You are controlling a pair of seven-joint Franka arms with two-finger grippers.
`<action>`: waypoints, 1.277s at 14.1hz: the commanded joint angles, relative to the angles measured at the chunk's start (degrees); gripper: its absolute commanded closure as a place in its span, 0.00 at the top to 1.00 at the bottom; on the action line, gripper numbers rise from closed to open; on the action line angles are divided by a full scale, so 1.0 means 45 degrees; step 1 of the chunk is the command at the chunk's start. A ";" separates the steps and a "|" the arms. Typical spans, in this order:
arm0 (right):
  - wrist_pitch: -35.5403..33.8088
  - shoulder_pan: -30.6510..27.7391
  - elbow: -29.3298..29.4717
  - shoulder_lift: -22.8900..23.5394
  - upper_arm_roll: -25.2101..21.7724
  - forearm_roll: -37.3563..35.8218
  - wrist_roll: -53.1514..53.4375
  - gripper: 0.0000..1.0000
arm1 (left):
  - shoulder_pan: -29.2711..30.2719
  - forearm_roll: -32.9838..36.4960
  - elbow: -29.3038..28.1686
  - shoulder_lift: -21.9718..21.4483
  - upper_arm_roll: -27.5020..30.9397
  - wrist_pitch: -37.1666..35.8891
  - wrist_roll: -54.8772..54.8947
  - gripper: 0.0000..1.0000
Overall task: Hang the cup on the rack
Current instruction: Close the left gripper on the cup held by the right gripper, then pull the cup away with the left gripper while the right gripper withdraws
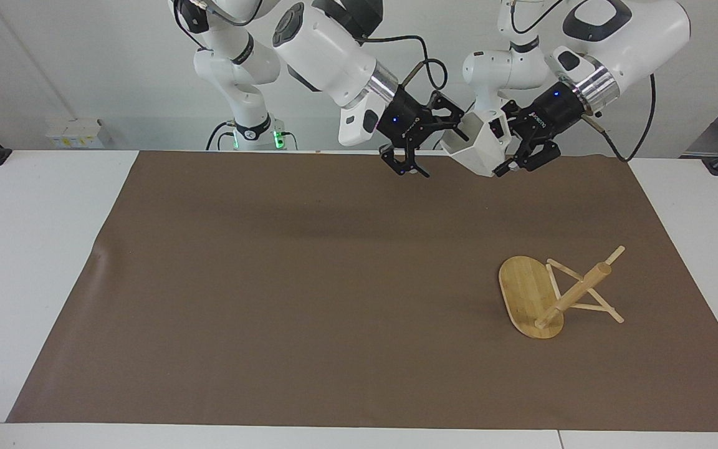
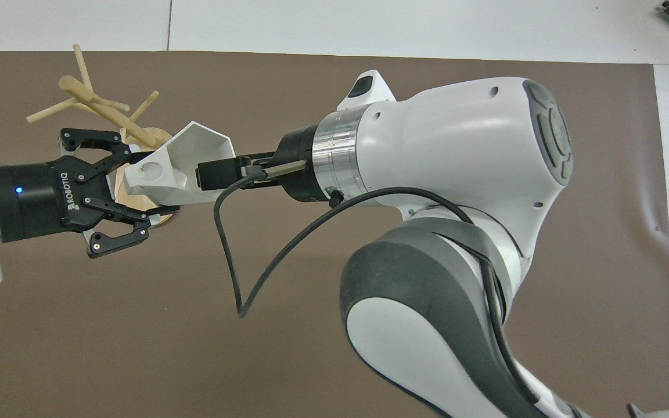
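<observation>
The white faceted cup [image 1: 477, 149] hangs in the air over the mat's edge nearest the robots, mouth toward the right gripper; it also shows in the overhead view [image 2: 177, 168]. My left gripper [image 1: 503, 146] [image 2: 148, 183] is shut on the cup's bottom end. My right gripper [image 1: 430, 146] [image 2: 212, 174] is open at the cup's rim, one finger high and one low, not clamping it. The bamboo rack [image 1: 540, 293] [image 2: 108, 110] is on the mat toward the left arm's end, standing upright on its flat base, its pegs up in the air.
A brown mat [image 1: 272, 280] covers most of the white table. The right arm's black cable [image 2: 236, 261] hangs in a loop below its wrist. The right arm's bulk hides much of the mat in the overhead view.
</observation>
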 commanded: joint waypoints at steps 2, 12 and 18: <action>-0.1637 -0.0328 0.0178 -0.0803 -0.0880 0.1045 0.0294 1.00 | -0.0167 -0.0185 -0.1226 -0.0722 -0.0179 0.1617 -0.0286 0.00; -0.6775 -0.0289 -0.0153 -0.3305 -0.5121 -0.1888 0.0138 1.00 | -0.0109 -0.0049 -0.3514 -0.0394 -0.1469 0.6772 -0.4035 0.00; -0.7639 -0.0289 -0.1245 -0.3911 -0.7188 -0.4731 0.0157 1.00 | -0.0148 -0.0049 -0.3183 0.1169 -0.1469 0.7733 -0.6182 0.00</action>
